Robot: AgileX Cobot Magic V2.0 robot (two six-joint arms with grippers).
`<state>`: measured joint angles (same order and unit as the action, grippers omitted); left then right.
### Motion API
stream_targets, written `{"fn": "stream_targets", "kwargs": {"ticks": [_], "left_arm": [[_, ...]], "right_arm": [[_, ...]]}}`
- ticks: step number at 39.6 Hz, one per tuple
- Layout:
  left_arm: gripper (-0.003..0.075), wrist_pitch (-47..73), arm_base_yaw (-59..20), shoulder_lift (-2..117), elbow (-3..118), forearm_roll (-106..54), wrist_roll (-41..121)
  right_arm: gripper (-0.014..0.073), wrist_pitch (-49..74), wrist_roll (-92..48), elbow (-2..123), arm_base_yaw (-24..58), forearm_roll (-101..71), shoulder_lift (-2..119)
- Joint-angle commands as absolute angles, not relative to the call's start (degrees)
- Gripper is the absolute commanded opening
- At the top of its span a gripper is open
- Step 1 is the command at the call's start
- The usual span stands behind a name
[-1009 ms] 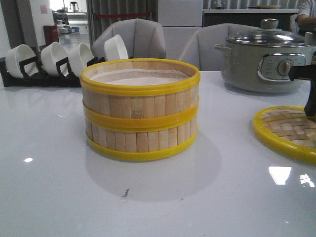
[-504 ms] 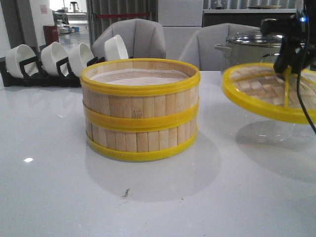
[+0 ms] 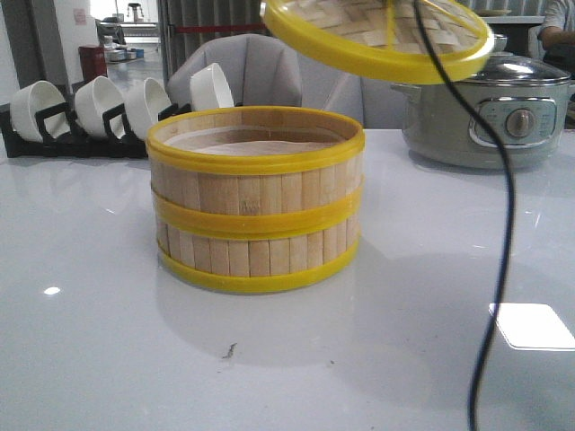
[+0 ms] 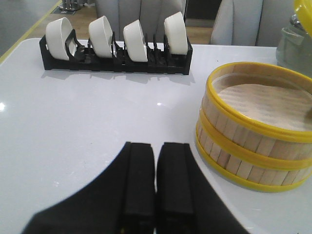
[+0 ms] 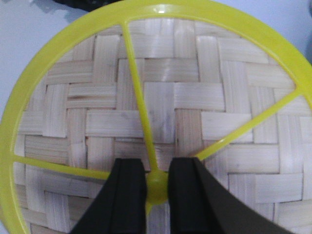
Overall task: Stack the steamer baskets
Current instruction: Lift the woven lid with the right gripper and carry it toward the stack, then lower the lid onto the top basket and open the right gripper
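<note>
Two steamer baskets stand stacked on the white table, the upper basket on the lower basket; the stack also shows in the left wrist view. The woven lid with yellow rim hangs tilted in the air above and to the right of the stack. My right gripper is shut on the lid's yellow centre knob; the gripper itself is out of the front view. My left gripper is shut and empty, low over the table to the left of the stack.
A grey electric pot with glass lid stands at the back right. A black rack with several white bowls stands at the back left, also in the left wrist view. A black cable hangs down on the right.
My right gripper has lifted the lid off the table at the right and carried it up and leftward, now above the stack's right side. The baskets have not moved.
</note>
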<state>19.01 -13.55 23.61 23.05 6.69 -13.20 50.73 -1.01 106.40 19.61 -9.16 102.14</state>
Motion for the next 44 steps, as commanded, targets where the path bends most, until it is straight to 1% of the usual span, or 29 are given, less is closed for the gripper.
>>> {"fn": "stream_targets", "kwargs": {"ticks": [1, 7, 13, 29, 44], "left_arm": [[0.0087, 14.52, -13.55, 23.87, 24.66, 6.85, -13.64], [0.0087, 14.52, -13.55, 23.87, 24.66, 6.85, -13.64], [0.0087, 14.52, -13.55, 23.87, 24.66, 6.85, -13.64], [0.0087, 14.52, -13.55, 23.87, 24.66, 6.85, -13.64], [0.0087, 14.52, -13.55, 23.87, 24.66, 6.85, -13.64]], "right_arm": [[0.0045, 48.83, -1.16, 111.87, 23.04, -9.46, 101.72], [0.0045, 50.03, -1.16, 115.64, 27.46, -9.46, 105.26], [0.0045, 51.19, -1.16, 118.22, 29.82, -9.46, 108.84], [0.0045, 51.89, -1.16, 119.11, 29.82, -6.58, 113.78], [0.0044, 48.99, -1.11, 119.11, 29.61, -6.10, 114.66]]}}
